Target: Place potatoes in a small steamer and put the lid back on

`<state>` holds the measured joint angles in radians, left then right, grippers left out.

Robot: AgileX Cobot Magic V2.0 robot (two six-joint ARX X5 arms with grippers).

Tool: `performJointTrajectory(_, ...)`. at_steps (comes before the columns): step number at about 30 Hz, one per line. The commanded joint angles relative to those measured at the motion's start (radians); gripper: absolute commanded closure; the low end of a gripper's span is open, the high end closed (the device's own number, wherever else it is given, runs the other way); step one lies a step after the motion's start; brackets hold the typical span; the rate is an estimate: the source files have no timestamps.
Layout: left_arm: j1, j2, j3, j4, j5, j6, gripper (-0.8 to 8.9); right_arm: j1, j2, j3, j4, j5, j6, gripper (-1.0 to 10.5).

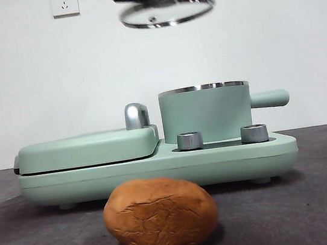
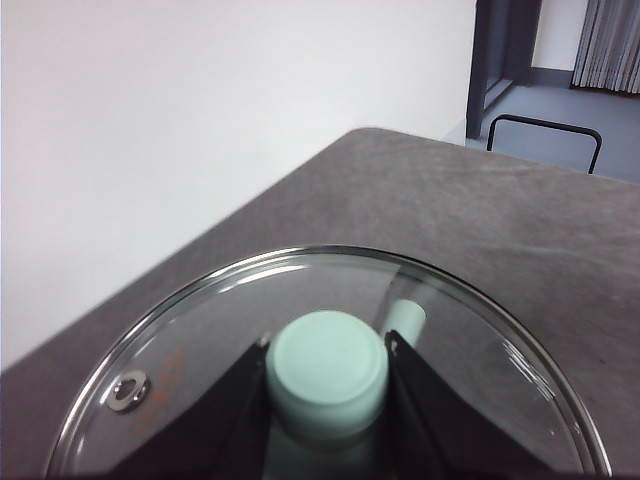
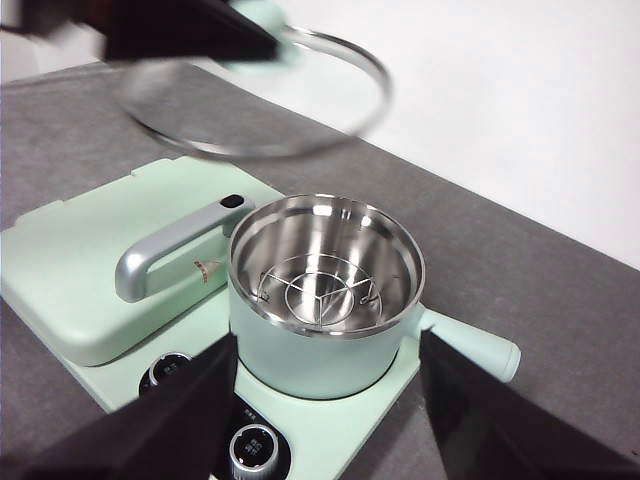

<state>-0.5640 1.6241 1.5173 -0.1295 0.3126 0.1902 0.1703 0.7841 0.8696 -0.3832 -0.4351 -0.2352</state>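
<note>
The orange-brown potato [image 1: 160, 215] lies on the dark table in front of the appliance. The mint-green steamer pot [image 1: 206, 113] stands uncovered on the appliance's right side; in the right wrist view its steel inside [image 3: 325, 270] holds only a wire rack. The glass lid [image 1: 167, 10] hangs high above the pot, tilted, with my left gripper [image 2: 327, 372] shut on its mint-green knob [image 2: 328, 370]. From the right wrist view the lid [image 3: 258, 95] shows blurred above the pot. My right gripper [image 3: 330, 400] is open, hovering above and in front of the pot, holding nothing.
The pot sits on a mint-green base [image 1: 157, 166] with two chrome dials [image 1: 190, 140]. A flat green griddle cover [image 1: 88, 148] with a chrome handle [image 3: 175, 250] takes the base's left side. The pot's stubby side handle [image 1: 269, 99] points right. White wall close behind.
</note>
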Motion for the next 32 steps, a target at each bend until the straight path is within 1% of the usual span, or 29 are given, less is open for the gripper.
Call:
performJointTrajectory(1,0.006,-0.064,0.030,-0.023,-0.025,-0.023,8.01,0.006,0.003,0.014,0.008,-0.004,0.026,6.6)
performJointTrajectory(4,0.016,-0.124,0.030,-0.070,-0.028,-0.023,8.01,0.016,0.003,0.014,0.005,-0.004,0.026,6.6)
performJointTrajectory(7,0.037,-0.178,0.027,-0.152,-0.028,-0.022,8.00,0.037,0.003,0.015,-0.016,-0.008,0.025,6.6)
performJointTrajectory(10,0.051,-0.234,0.002,-0.216,-0.028,-0.007,7.99,0.082,0.003,0.015,-0.045,-0.010,0.021,6.0)
performJointTrajectory(12,0.058,-0.281,-0.041,-0.216,-0.028,-0.002,7.99,0.123,0.003,0.015,-0.058,-0.009,0.013,5.8)
performJointTrajectory(15,0.070,-0.363,-0.126,-0.217,-0.030,-0.010,7.99,0.187,0.006,0.015,-0.084,-0.003,0.004,5.8)
performJointTrajectory(18,0.083,-0.451,-0.228,-0.215,-0.050,-0.027,7.99,0.243,0.012,0.015,-0.121,-0.002,-0.021,5.8)
performJointTrajectory(20,0.089,-0.514,-0.299,-0.215,-0.066,-0.036,7.99,0.285,0.013,0.015,-0.160,-0.001,-0.053,5.8)
performJointTrajectory(22,0.094,-0.582,-0.371,-0.215,-0.080,-0.056,7.99,0.342,0.019,0.015,-0.199,0.023,-0.094,5.8)
performJointTrajectory(23,0.096,-0.614,-0.404,-0.215,-0.086,-0.066,7.99,0.369,0.021,0.015,-0.214,0.036,-0.102,5.8)
performJointTrajectory(27,0.114,-0.736,-0.513,-0.221,-0.089,-0.109,7.99,0.499,0.058,0.015,-0.241,0.101,-0.103,5.8)
performJointTrajectory(29,0.120,-0.778,-0.542,-0.237,-0.089,-0.114,7.99,0.558,0.088,0.015,-0.247,0.132,-0.103,5.8)
performJointTrajectory(32,0.122,-0.810,-0.550,-0.287,-0.092,-0.114,7.99,0.640,0.156,0.015,-0.249,0.155,-0.101,5.8)
